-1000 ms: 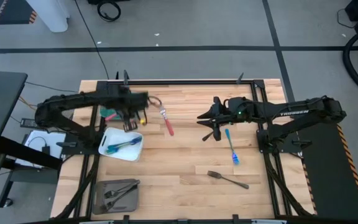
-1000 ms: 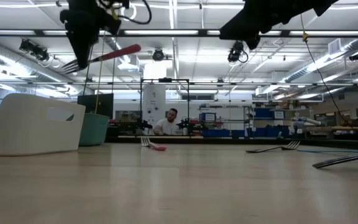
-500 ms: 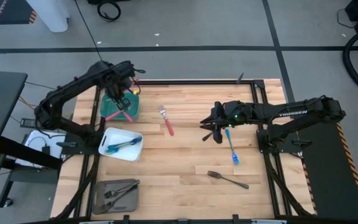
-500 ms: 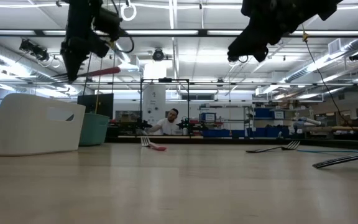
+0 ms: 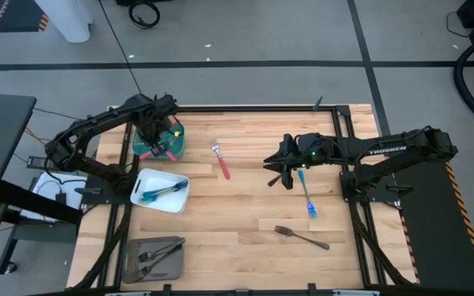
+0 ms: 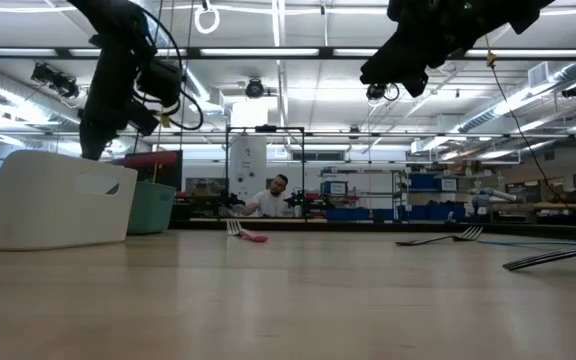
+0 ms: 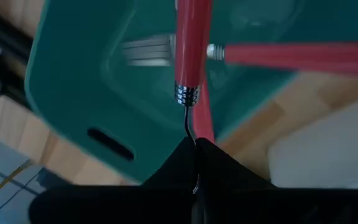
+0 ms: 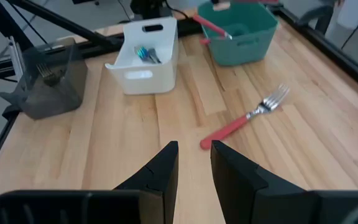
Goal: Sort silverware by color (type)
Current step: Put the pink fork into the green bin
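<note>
The left gripper [image 7: 194, 149], clenched on a red-handled fork [image 7: 188, 43], should release only once low inside the green bin [image 5: 175, 148].

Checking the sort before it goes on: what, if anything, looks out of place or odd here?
Nothing stands out. The left gripper holds a red-handled utensil over the green bin, which holds red ones. Blue ones lie in the white bin, grey in the grey bin. Four utensils lie on the table.

The only readable text is white lettering, apparently "TROSSEN", along the dark right robot arm [image 5: 385, 150] in the high view.
</note>
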Controlling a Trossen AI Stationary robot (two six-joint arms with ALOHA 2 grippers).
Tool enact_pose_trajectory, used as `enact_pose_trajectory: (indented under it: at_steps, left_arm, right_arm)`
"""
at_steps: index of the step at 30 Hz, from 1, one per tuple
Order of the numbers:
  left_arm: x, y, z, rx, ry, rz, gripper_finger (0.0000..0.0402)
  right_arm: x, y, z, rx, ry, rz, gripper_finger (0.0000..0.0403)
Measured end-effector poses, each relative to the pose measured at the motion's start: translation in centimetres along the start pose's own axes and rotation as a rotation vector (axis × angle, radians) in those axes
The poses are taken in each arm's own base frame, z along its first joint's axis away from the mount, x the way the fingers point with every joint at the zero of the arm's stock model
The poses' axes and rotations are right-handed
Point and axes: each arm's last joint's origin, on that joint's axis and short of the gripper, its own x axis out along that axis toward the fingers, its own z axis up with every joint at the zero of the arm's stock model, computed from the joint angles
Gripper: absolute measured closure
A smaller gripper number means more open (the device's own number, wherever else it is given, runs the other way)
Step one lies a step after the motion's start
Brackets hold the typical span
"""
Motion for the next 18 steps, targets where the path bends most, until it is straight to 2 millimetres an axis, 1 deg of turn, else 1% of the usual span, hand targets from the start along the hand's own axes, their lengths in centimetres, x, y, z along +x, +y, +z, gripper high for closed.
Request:
enact_pose_trajectory:
  at_steps: [5, 8, 11, 18]
  left_arm:
    - [1.9, -0.3, 0.7, -0.018, -0.083, 0.014, 0.0385]
    - [2.6, -0.4, 0.8, -0.019, -0.103, 0.018, 0.0384]
    - [2.7, -0.4, 0.7, 0.005, -0.091, 0.027, 0.0373]
    - [2.7, -0.4, 0.3, 0.014, -0.047, 0.044, 0.0324]
  right_arm:
    - [0.0, 0.0, 0.2, -0.028, -0.019, 0.003, 0.03]
    - [0.0, 0.0, 0.2, -0.049, -0.026, 0.004, 0.03]
    - [0.0, 0.1, 0.3, -0.069, -0.031, 0.005, 0.03]
    - [0.0, -0.1, 0.4, -0.082, -0.035, -0.003, 0.03]
